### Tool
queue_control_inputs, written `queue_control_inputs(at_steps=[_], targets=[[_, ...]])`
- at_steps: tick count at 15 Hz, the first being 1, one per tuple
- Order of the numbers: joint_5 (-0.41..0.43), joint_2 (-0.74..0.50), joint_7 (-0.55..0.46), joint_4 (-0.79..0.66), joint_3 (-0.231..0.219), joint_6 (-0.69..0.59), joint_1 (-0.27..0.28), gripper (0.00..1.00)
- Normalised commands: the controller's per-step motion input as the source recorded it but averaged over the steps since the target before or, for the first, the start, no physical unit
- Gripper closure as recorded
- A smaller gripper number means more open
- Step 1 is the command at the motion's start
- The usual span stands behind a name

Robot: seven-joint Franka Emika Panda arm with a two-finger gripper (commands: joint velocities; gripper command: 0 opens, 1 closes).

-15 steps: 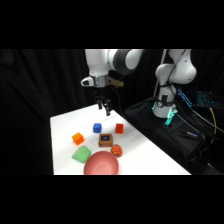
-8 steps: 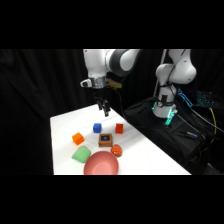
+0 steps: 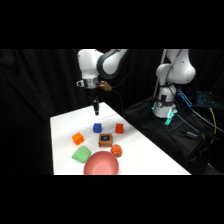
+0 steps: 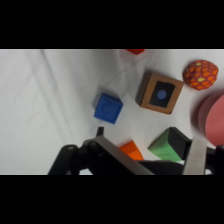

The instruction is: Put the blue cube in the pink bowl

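Note:
The blue cube (image 3: 97, 128) sits on the white table (image 3: 65, 125), at the back of a cluster of blocks. The wrist view shows the blue cube (image 4: 108, 107) left of centre. My gripper (image 3: 96, 109) hangs well above the cube and slightly behind it. Seen from the wrist, my gripper (image 4: 148, 141) is open, its two fingers far apart with nothing held between them. At the table's front edge stands the pink bowl (image 3: 101, 164). Only the pink bowl's rim (image 4: 210, 117) shows at the right edge of the wrist view.
A red cube (image 3: 119, 128) lies right of the blue one and an orange cube (image 3: 78, 138) to its left. The brown block with a blue mark (image 3: 105, 140), an orange ball (image 3: 116, 149) and a green block (image 3: 81, 154) lie between cube and bowl.
My gripper has shifted left and a little lower, ending above the blue cube. The blocks and the bowl have not moved.

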Motion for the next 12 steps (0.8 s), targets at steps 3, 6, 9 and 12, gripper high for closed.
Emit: queue_control_inputs(at_steps=[3, 6, 9, 12], targets=[[0.097, 0.29, 0.2, 0.25, -0.035, 0.16, -0.041, 0.0], [0.156, 0.31, 0.1, 0.19, 0.0, 0.2, -0.052, 0.0], [0.188, 0.24, 0.03, 0.12, 0.038, 0.2, -0.067, 0.0], [0.192, 0.15, -0.03, 0.05, 0.079, 0.19, -0.083, 0.0]])
